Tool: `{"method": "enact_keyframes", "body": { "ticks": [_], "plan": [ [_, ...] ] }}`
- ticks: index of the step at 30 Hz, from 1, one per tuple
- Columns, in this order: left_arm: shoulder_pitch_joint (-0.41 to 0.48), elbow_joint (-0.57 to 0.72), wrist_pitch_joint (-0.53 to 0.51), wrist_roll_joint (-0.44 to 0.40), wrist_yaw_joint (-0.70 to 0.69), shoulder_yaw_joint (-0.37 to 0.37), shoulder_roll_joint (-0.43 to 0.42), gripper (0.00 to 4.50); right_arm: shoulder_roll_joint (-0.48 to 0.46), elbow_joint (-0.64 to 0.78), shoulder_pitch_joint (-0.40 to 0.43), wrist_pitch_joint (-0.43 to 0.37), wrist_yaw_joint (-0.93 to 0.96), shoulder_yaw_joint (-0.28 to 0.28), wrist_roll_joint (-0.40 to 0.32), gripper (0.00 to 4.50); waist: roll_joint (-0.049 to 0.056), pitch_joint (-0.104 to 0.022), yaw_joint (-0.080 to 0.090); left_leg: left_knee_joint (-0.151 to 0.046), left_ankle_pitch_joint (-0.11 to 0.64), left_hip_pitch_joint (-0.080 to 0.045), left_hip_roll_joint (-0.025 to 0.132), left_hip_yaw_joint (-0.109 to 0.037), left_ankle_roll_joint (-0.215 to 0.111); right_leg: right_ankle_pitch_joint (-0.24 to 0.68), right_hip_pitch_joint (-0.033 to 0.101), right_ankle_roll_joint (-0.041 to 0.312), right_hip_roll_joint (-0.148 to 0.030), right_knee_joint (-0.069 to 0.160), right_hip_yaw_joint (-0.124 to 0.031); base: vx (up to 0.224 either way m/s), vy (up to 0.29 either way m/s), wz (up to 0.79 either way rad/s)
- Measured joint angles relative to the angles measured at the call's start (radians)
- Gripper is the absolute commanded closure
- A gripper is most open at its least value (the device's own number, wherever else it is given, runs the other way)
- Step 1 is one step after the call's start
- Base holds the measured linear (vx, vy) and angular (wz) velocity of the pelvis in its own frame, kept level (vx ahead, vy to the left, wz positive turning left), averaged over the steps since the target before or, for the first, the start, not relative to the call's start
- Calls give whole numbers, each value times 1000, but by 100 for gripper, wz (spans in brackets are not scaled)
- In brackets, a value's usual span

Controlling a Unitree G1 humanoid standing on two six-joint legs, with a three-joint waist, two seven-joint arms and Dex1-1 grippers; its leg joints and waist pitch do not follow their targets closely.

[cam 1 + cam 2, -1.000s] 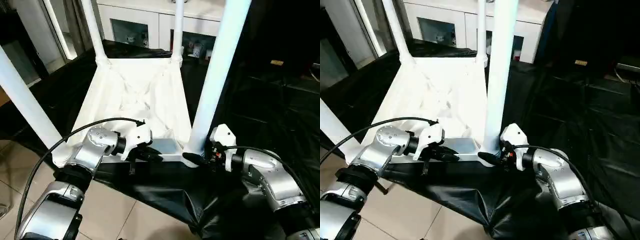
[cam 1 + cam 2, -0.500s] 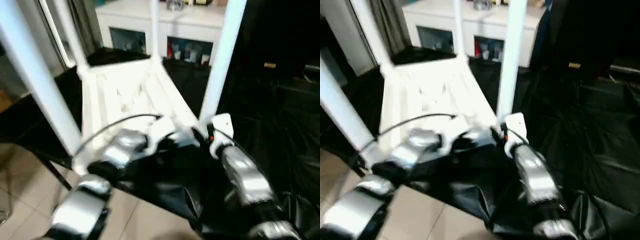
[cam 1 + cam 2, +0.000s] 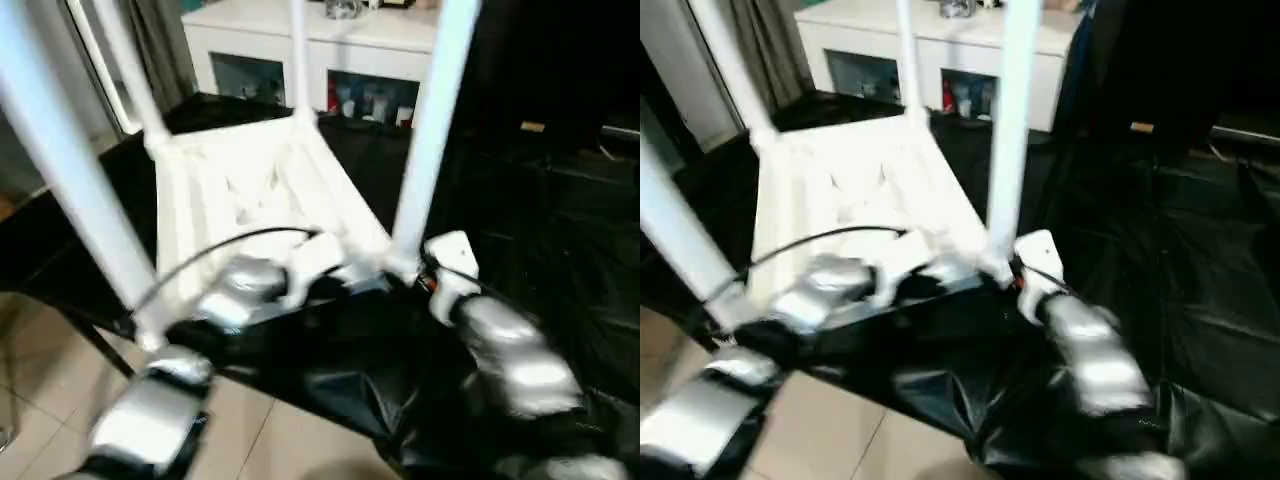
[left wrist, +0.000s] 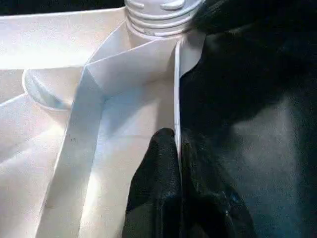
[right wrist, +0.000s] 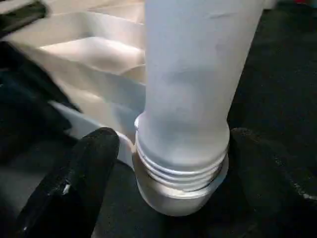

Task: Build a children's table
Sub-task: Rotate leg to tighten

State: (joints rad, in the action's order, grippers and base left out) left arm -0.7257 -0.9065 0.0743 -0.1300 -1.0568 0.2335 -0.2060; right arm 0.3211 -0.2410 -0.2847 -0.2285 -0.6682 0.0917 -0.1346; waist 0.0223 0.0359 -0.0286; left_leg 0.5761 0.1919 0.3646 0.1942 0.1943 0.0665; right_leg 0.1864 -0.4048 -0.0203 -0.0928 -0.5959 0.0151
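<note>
From the head camera I see the children's table (image 3: 262,190) lying upside down on the black sheet (image 3: 540,220), four white legs standing up from its corners. My left gripper (image 3: 330,283) sits at the near edge of the top, and my right gripper (image 3: 408,278) is at the foot of the near right leg (image 3: 425,130). A white cabinet (image 3: 330,55) stands behind. Motion blur hides the fingers here, so from this view I cannot tell how they are set.

The left wrist view supplies that: my left fingers (image 4: 158,183) are pressed together on the thin rim wall (image 4: 176,89) of the top, pinching it, with a threaded leg base (image 4: 161,12) seated in the corner socket just beyond.

The right wrist view shows what the head view cannot: my right fingers (image 5: 86,168) are spread wide on either side of the near right leg's threaded collar (image 5: 181,171), apart from it, so the leg is unheld. A few thread rings show above the socket, so I judge it may not be fully screwed home.

My worry is that leg working loose or leaning if the top shifts under my left pinch, since nothing steadies it. The thin rim could also slip out of the pinch, and closing my right fingers off-centre could knock the leg askew
</note>
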Motion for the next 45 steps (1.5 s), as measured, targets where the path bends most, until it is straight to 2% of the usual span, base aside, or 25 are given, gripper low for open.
{"method": "enact_keyframes", "body": {
  "ticks": [2, 9, 11, 12, 16, 18, 22, 35, 39, 40, 42, 45],
  "plan": [
    [15, 19, 6, 18, -60, 0, -28, 450, 52, 35, 11, -3, -85, 20, -24, 65, 1, 0, -1, -1, 0, 0, 0, 0, 0, -1, 0, 1, 0, 0, 0, 0, 0, 0],
    [15, 21, 10, 18, -86, 0, -31, 450, 50, 45, 0, -1, -105, 22, -29, 65, 2, -1, -3, 2, 0, 1, 1, 3, 0, 0, 0, 0, 0, 1, -1, 0, 0, 0],
    [31, 47, 9, 30, -126, 0, -56, 450, 70, 40, -6, 8, -159, 27, -31, 65, 0, 0, -1, 2, 0, 1, 1, 3, 0, 0, 0, 0, 0, 0, -1, 0, 0, 0],
    [38, 58, 9, 36, -153, 0, -70, 450, 77, 38, -6, 11, -184, 35, -32, 91, 0, 0, -2, 2, 0, 1, 2, 2, 0, 0, 0, 0, 0, 0, 0, 0, 0, 0],
    [51, 91, 12, 47, -246, 3, -94, 450, 92, 20, -17, 13, -255, 67, -34, 103, 2, -1, -10, 3, 0, 1, 3, 3, 0, 0, -3, 0, 0, 1, 0, 0, 0, 0],
    [53, 99, 12, 47, -255, 4, -95, 450, 93, 20, -23, 12, -263, 73, -34, 133, 1, -1, -13, 5, 0, 2, 3, 4, -2, 0, -3, 0, -1, 1, 0, 0, 0, 0],
    [56, 103, 11, 48, -260, 4, -97, 450, 98, 20, -23, 11, -270, 73, -39, 162, 1, -1, -13, 6, -1, 2, 3, 4, -4, 0, -3, 0, -1, 1, 0, 0, 0, 0],
    [64, 115, 7, 48, -266, 4, -101, 450, 98, 4, -26, 17, -296, 72, -47, 182, 1, -1, -12, 8, 0, 2, 3, 4, -3, 0, -3, 0, -1, 0, 0, 0, 0, 0],
    [49, 82, 20, 31, -162, 2, -81, 450, 7, -48, -23, 33, -150, 24, -45, 182, 0, 0, -7, 9, 1, 2, 4, 4, -1, -1, -1, 2, -1, -1, 0, 0, 0, 0],
    [35, 63, 17, 17, -109, 0, -60, 450, -31, -71, -25, 33, -70, -9, -41, 183, 0, 0, -3, 10, 1, 1, 3, 4, -1, -1, -1, 2, -1, -1, 0, 0, 0, 0],
    [12, 35, -7, -3, -28, 0, -14, 450, -85, -92, -27, 34, 54, -40, -26, 183, 0, -1, -1, 10, 1, 0, 2, 4, -1, -1, 0, 2, -1, 1, -2, 0, 0, 0],
    [-15, -6, -32, -23, 72, 0, 39, 450, -152, -111, -35, 41, 225, -60, 13, 183, 1, -2, -2, 10, 1, -2, 0, 4, -1, 1, 2, -1, -2, 1, -3, 0, 0, 0]
  ]
}}
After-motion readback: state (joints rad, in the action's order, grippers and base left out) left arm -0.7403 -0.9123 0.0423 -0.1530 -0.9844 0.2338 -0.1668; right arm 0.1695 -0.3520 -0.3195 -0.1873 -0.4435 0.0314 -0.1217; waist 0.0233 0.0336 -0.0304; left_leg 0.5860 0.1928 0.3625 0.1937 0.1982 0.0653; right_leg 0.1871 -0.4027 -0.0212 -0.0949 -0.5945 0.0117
